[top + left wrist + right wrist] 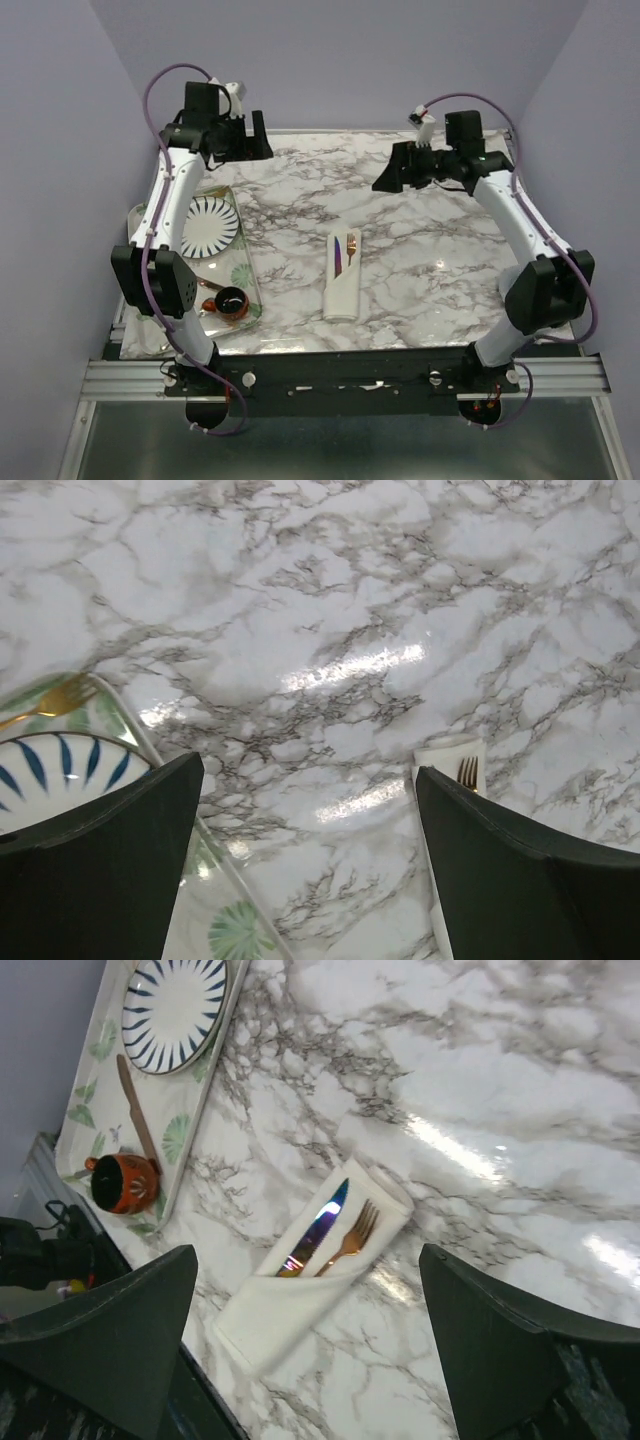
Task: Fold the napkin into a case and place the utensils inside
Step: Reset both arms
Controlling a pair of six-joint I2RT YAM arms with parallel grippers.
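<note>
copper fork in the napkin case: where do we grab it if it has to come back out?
The neck just below the tines: only that end of the copper fork shows outside the napkin case; the handle is tucked inside. Come from above, straddling the neck. The purple-blue utensil lies close beside it, so that side looks tight.

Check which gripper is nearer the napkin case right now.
Right. The right gripper hangs open above the table, just beyond the case on its far-right side. The left gripper, also open, is off to the far left, nearer the striped plate.
</note>
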